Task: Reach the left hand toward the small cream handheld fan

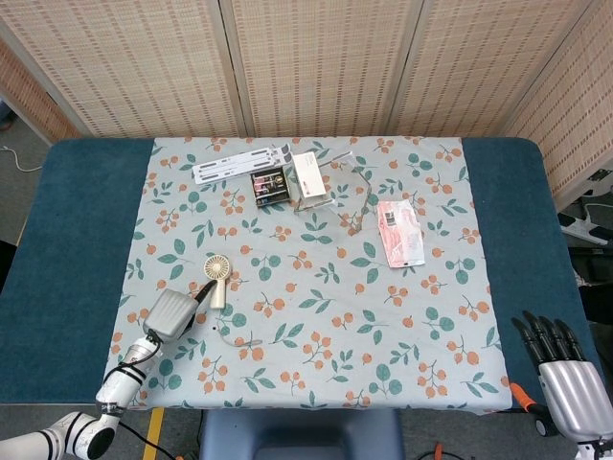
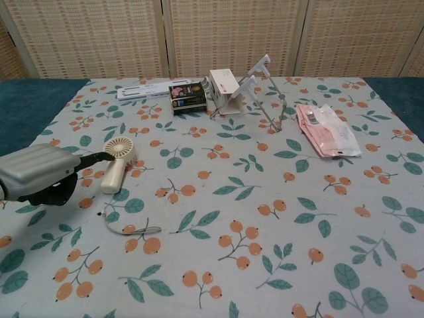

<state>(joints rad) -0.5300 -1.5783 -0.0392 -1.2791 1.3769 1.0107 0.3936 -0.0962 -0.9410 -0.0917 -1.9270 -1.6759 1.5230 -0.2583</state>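
Observation:
The small cream handheld fan (image 1: 216,274) lies flat on the floral cloth at the left, round head away from me, handle (image 2: 113,176) toward me, with a thin wrist strap (image 2: 129,229) trailing nearer. My left hand (image 1: 171,312) rests just left of it, grey back up, also seen low at the left edge in the chest view (image 2: 34,173). One dark finger (image 2: 99,158) stretches toward the fan's neck; the hand holds nothing. My right hand (image 1: 565,376) hangs off the table's near right corner, fingers spread and empty.
At the back of the cloth lie a white strip (image 1: 239,164), a dark battery pack (image 1: 269,184), a small white box (image 1: 308,176) and a wire stand (image 2: 265,93). A pink-and-white packet (image 1: 399,231) lies to the right. Blue table surface (image 1: 77,240) borders the cloth.

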